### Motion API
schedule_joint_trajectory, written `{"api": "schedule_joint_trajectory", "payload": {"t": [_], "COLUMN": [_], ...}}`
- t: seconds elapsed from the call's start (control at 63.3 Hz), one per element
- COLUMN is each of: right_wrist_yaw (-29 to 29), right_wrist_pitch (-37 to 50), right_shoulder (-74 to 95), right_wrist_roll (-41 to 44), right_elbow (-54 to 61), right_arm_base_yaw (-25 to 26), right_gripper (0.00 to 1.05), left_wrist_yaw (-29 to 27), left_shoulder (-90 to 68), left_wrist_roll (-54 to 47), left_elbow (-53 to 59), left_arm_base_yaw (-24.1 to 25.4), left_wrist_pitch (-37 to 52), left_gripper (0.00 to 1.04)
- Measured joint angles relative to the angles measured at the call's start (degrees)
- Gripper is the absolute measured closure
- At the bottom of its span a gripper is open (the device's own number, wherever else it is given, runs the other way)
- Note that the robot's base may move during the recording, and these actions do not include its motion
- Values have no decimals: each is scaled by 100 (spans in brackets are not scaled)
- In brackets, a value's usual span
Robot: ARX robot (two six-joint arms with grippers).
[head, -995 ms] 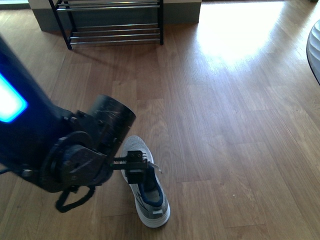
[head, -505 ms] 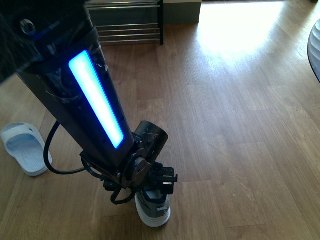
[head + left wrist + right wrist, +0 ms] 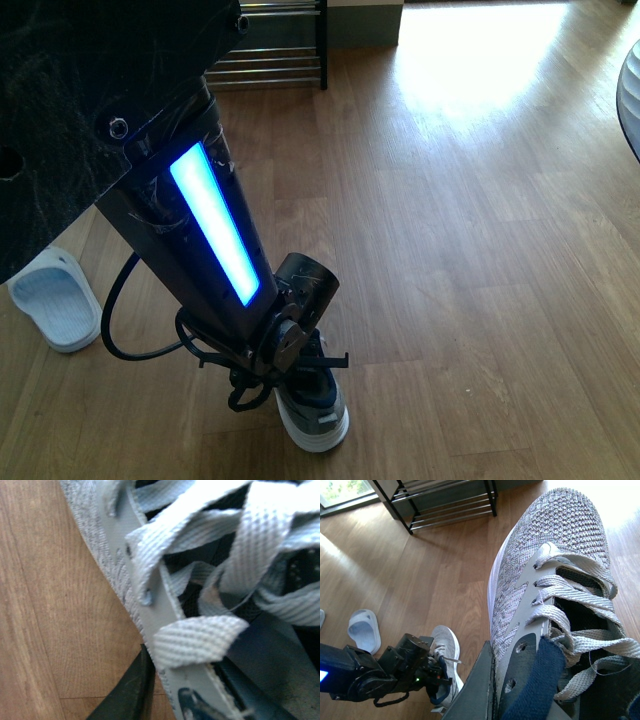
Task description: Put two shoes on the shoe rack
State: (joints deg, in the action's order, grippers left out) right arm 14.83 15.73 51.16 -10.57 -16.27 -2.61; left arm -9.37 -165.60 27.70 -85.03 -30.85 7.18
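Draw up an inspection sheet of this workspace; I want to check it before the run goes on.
Surface: wood floor, with a sunlit patch at the far side.
Job's things: rack by the far wall; floor sneaker; raised sneaker.
Clutter: one slide on the floor, left, and part of another at the right wrist view's left edge.
Grippers: left gripper at the floor sneaker's opening, jaws unclear; right gripper shut on the raised sneaker.
Cables: black cable loops beside the left arm.
Surroundings: dark round edge at the right.

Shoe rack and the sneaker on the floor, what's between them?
Only bare wooden floor, by the right wrist view, between shoe rack and floor sneaker; the slide lies off to one side.
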Motion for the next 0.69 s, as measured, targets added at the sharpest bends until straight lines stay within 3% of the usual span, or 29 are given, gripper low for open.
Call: {"api": "schedule_joint_trajectory", "payload": {"t": [0.126, 0.284, 0.458, 0.584, 0.695], "right_wrist_yaw": [0, 2, 0, 0, 0], "right_wrist_pitch": [0, 2, 0, 2, 2], "right_shoulder": [0, 0, 0, 0, 0], "right_wrist_roll": [-2, 0, 0, 0, -2], "right_elbow": [0, 0, 0, 0, 0], "right_arm_base_yaw": [0, 0, 0, 0, 0], "right_gripper": [103, 103, 103, 103, 103], "left_wrist_yaw": [-291, -1016, -1888, -2374, -2881], "left_shoulder": [260, 1252, 3816, 5525, 7534], "left_wrist_roll": [2, -348, -560, -533, -527], "left_elbow": [387, 1403, 3274, 4378, 5462], "left_arm_base_yaw": [70, 271, 675, 859, 866], "left_wrist_pitch": [188, 682, 1532, 1480, 822], "left_gripper": [104, 103, 103, 103, 103]}}
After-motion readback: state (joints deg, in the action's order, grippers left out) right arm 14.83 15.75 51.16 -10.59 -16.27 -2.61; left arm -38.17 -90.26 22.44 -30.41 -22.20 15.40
